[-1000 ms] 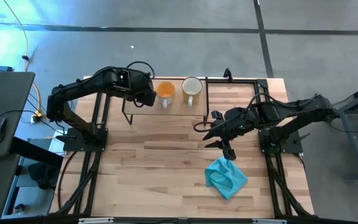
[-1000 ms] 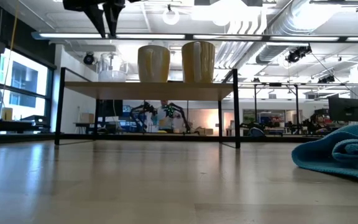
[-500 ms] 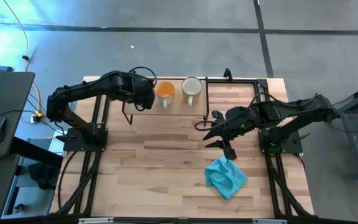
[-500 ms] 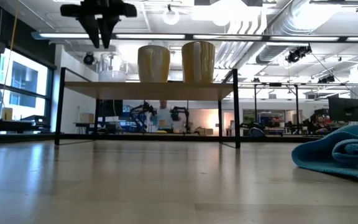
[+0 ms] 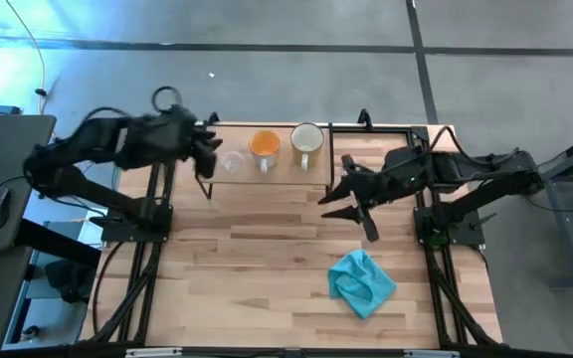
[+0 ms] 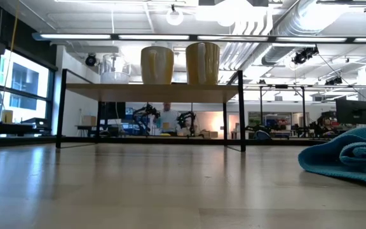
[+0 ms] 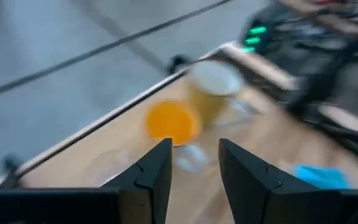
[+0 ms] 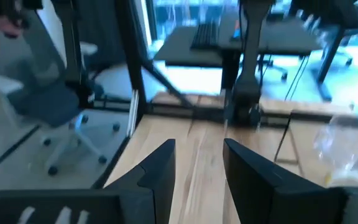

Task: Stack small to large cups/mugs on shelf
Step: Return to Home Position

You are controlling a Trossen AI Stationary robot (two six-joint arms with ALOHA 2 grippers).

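Left tool (image 7: 195, 144), fingers apart and holding nothing, hung just left of the shelf (image 6: 151, 93) near the far left of the counter (image 5: 247, 259). On the shelf, upright in a row from left to right, stood the clear glass cup (image 5: 232, 160), the orange mug (image 5: 265, 146) and the cream-white mug (image 5: 307, 142). Right tool (image 8: 199, 144), also spread and empty, hovered right of the shelf, beyond the teal cloth (image 5: 362, 282).
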